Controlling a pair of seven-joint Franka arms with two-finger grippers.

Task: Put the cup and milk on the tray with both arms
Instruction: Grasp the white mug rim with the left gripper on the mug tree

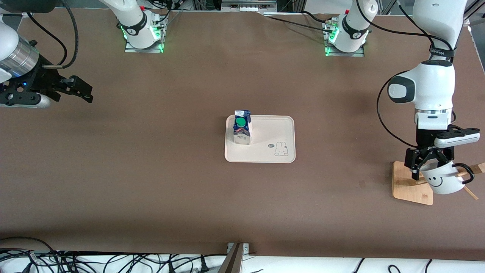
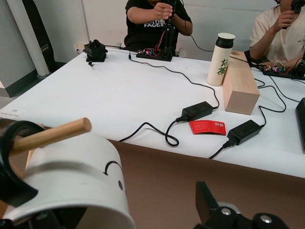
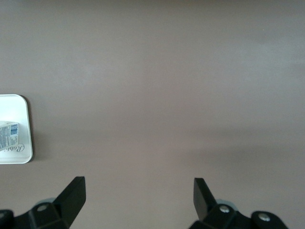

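My left hand sits at the left arm's end of the desk, over the wooden rack, with its fingers open on either side of the rim of the cup. The cup is tilted, mouth up toward the hand, its smiley face turned to the front camera, and a rack peg runs through the black handle, so on my left wrist view the peg lies right across the top of the white wall. That corner is tight: the rack stands close to the desk's end, with the pegs sticking out beside the cup.

My right hand hangs released, fingers spread, over bare desk at the right arm's end, near that edge, and this arm is waiting.

The tray lies flat mid-desk, long axis running between the two ends of the desk, well apart from both hands with open brown surface all round. The milk stands upright on the tray's end toward the right arm, green cap on top. The tray's bunny corner, nearer the front camera and toward the left arm, is bare.
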